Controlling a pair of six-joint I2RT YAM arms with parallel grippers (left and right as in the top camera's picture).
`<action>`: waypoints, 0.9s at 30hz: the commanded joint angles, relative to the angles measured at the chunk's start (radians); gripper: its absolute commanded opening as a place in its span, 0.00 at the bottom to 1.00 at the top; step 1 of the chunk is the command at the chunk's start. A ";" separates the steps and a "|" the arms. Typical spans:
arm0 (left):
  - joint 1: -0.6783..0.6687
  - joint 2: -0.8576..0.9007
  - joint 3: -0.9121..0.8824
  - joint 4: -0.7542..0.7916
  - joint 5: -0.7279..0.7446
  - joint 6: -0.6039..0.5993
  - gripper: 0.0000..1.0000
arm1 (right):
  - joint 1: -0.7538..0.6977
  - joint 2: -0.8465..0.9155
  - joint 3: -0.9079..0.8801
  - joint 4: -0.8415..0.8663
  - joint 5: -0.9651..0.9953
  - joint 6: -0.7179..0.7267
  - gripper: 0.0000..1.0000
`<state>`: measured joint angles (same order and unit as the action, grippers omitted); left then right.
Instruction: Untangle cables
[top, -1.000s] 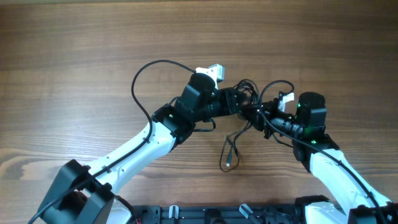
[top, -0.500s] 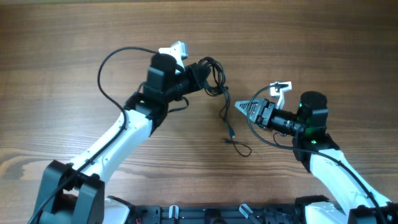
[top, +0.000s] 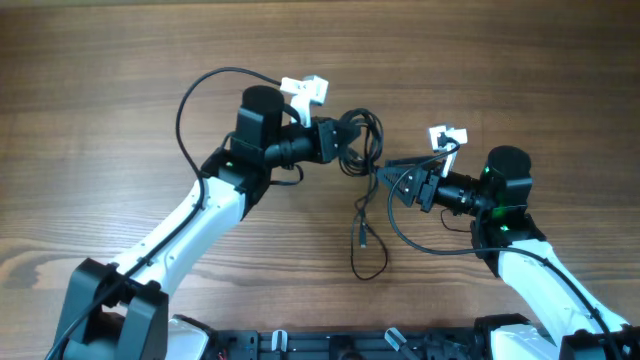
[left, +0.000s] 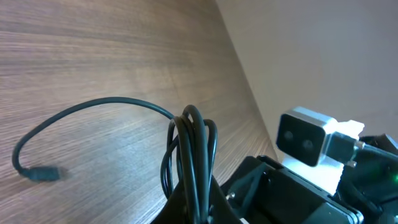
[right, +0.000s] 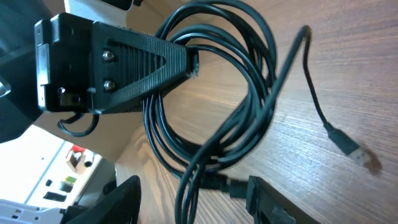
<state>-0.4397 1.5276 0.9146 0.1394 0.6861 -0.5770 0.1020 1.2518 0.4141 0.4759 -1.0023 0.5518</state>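
Observation:
The cables (top: 362, 135) are a black coil of several loops held off the table between the two arms. My left gripper (top: 335, 143) is shut on the coil, and the loops rise straight out of its fingers (left: 196, 196) in the left wrist view. One loose strand (top: 358, 235) hangs down to the table and ends in a small plug, also seen in the left wrist view (left: 43, 174). My right gripper (top: 393, 181) is open. Its fingers (right: 196, 200) straddle the lower loops of the coil (right: 249, 106) without pinching them. A plug end (right: 351, 149) lies on the wood.
A thick black arm wire (top: 195, 100) arcs out left of the left arm. The wooden table (top: 120, 60) stretches all around. The left gripper's ribbed finger (right: 124, 62) sits close in front of the right wrist camera.
The arms pulled apart with the coil, then my left gripper carried it back right towards the right gripper. The loose strand has shifted and hangs lower.

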 joint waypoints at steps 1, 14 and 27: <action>-0.035 -0.024 0.006 0.008 -0.037 0.019 0.04 | 0.019 0.002 0.005 -0.021 0.008 -0.003 0.54; 0.054 -0.024 0.006 -0.082 0.116 0.051 0.04 | -0.154 0.001 0.005 -0.060 0.239 0.002 0.04; 0.032 -0.024 0.006 -0.085 0.311 0.165 0.04 | -0.224 0.001 0.005 -0.064 0.284 0.010 0.04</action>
<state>-0.4011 1.5257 0.9165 0.0586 0.8558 -0.5137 -0.1020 1.2518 0.4141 0.4042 -0.8772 0.5587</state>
